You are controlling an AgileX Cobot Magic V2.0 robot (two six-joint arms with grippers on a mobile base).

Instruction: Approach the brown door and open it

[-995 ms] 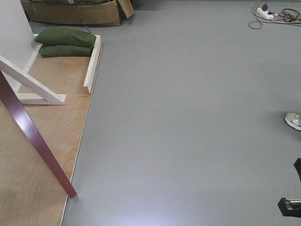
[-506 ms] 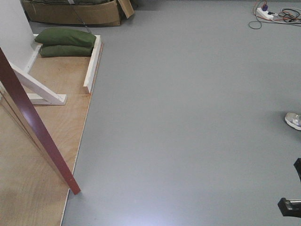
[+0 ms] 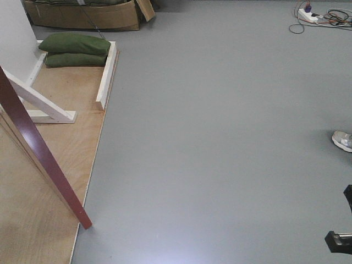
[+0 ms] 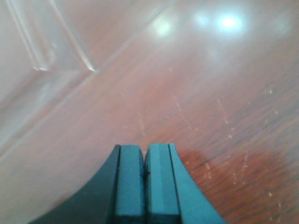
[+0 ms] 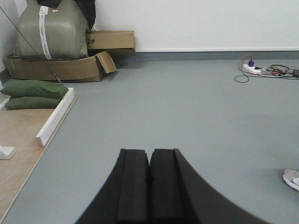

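Left wrist view has the left gripper [image 4: 145,182] pinched shut on nothing, nosed close to the brown door [image 4: 210,107]. The right gripper [image 5: 149,184] is also closed and empty. Seen from the front, the door stands steeper than a second ago, so it is probably swinging open over the plywood platform [image 3: 71,99], beside the grey floor [image 3: 220,137] and the green sandbags [image 3: 74,50].

Reddish-brown door [image 3: 48,159], seemingly wood-grained up close; grey floor [image 3: 220,137]; dark green bags [image 3: 74,50]; white braces [image 3: 38,98].
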